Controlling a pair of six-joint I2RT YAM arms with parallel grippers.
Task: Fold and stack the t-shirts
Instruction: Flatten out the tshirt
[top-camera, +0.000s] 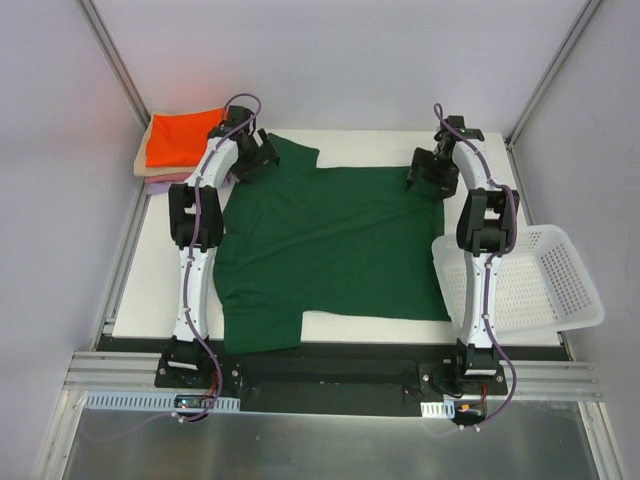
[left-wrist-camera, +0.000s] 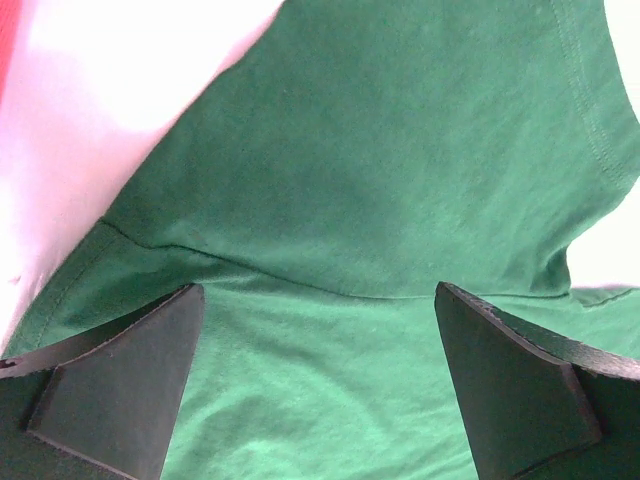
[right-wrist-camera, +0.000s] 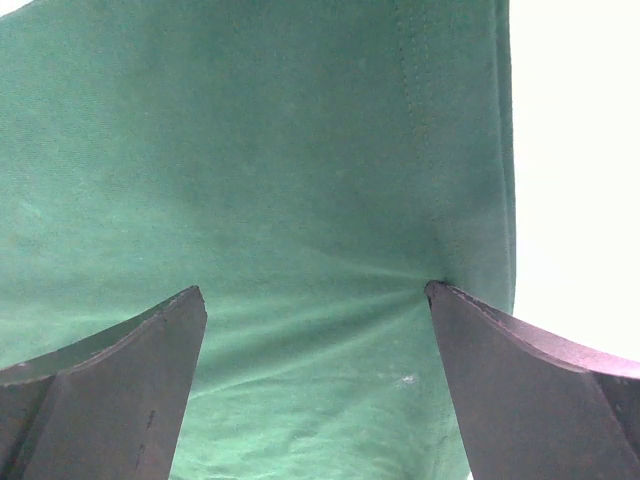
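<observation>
My jaws standing wide apart, gripping nothing: left gripper hovering over far sleeve, right gripper over far hem corner of dark green t-shirt, which is lying flat on table. Judging cloth light, limp, slipping easily, so pinching edges. Folded orange shirt topping stack far left. White mesh basket at right, seeing no cloth inside.

The big t-shirt is coloured plain dark green, and green stitching is seen along its edges. A bright orange shirt, a beige shirt and a pink shirt are seen too, all plain. The basket is coloured white and dotted all over with small holes. The arms are painted white and black.
</observation>
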